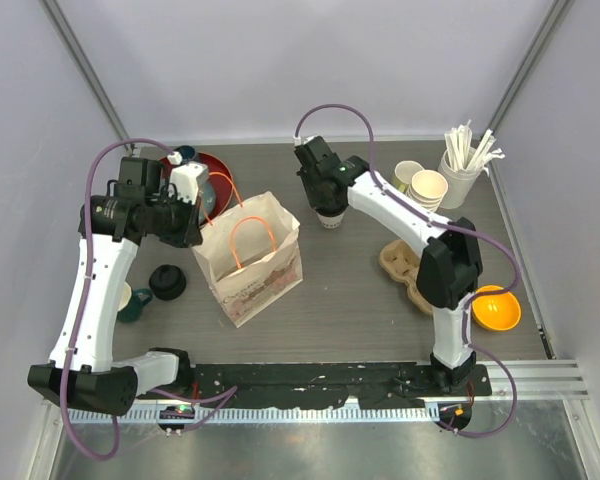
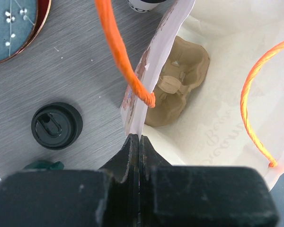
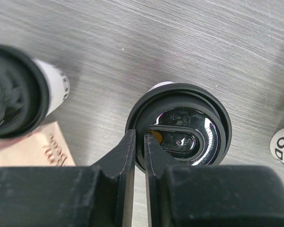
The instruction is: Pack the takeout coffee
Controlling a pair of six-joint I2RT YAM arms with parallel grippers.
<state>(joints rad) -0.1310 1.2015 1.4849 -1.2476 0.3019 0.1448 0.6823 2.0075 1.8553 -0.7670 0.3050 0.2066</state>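
Observation:
A takeout coffee cup (image 1: 330, 219), cream with a black lid (image 3: 180, 130), is at mid-table, right of the paper bag (image 1: 250, 258). My right gripper (image 1: 325, 205) is shut on the lid's near rim (image 3: 139, 135), with one finger inside the rim and one outside. I cannot tell whether the cup is lifted. Loose black lids lie left of the bag and show from above in the left wrist view (image 2: 57, 125). My left gripper (image 1: 190, 228) is shut on the bag's top left edge (image 2: 138, 137) and holds the bag open. A cardboard cup carrier (image 2: 180, 75) lies inside the bag.
A green mug (image 1: 130, 302) stands near the loose lids. A red plate (image 1: 212, 172) is at the back left. Bare cups (image 1: 422, 185), a straw holder (image 1: 462, 165), another cardboard carrier (image 1: 402, 265) and an orange bowl (image 1: 495, 308) are on the right. A blurred black-rimmed object (image 3: 16, 97) is at the left edge of the right wrist view.

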